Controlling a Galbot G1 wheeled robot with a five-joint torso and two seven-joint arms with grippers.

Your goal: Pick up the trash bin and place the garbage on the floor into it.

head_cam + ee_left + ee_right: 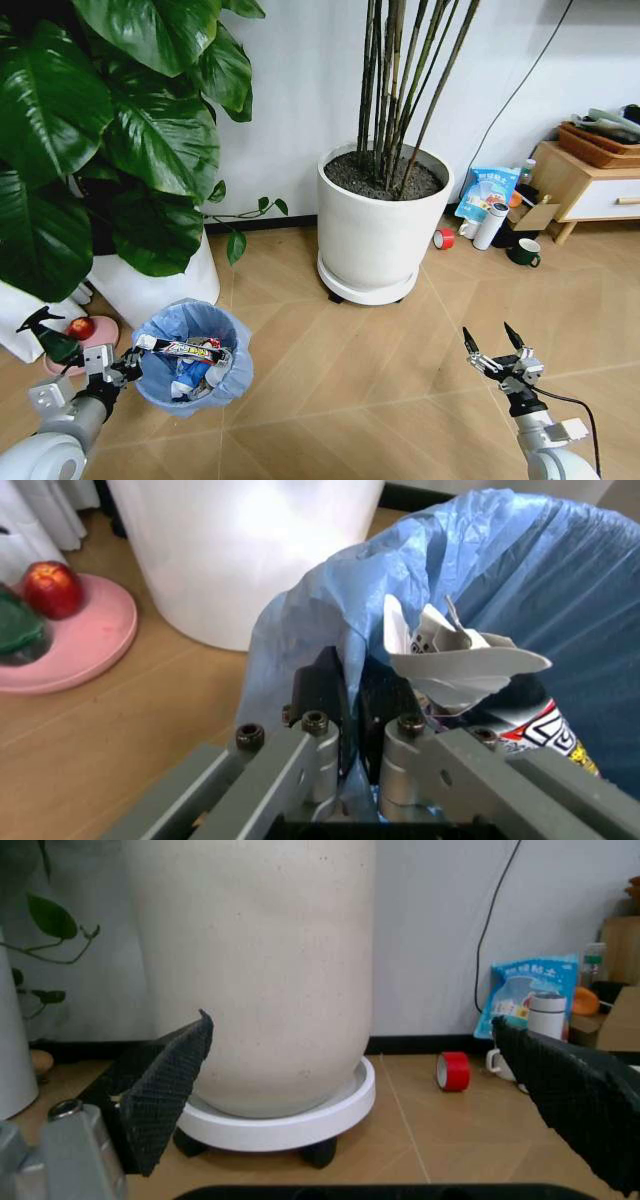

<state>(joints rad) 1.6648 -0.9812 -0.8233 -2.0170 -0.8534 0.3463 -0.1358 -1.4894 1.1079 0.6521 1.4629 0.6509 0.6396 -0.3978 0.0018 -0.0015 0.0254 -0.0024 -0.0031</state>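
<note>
The trash bin (236, 366), a small round bin lined with a crinkled light-blue bag, is at the lower left over the wooden floor (390, 410). My left gripper (126, 368) is shut on its near rim; the left wrist view shows the fingers (322, 697) pinching the bag's folded edge (300, 622). Garbage lies inside the bin: a long printed wrapper (186, 349) across the top, a crumpled white piece (455, 656) and a tube (540, 731). My right gripper (495, 348) hangs open over bare floor at the lower right, nothing between its fingers (165, 1080).
A big white planter (378, 235) with thin stems stands ahead, across bare floor from the right gripper (350, 1027). A leafy plant's white pot (160, 285), a pink dish with an apple (88, 332) and a spray bottle (40, 332) crowd the left. Red tape (443, 238), blue bag (487, 190), mug (525, 252) and cabinet (590, 180) sit right.
</note>
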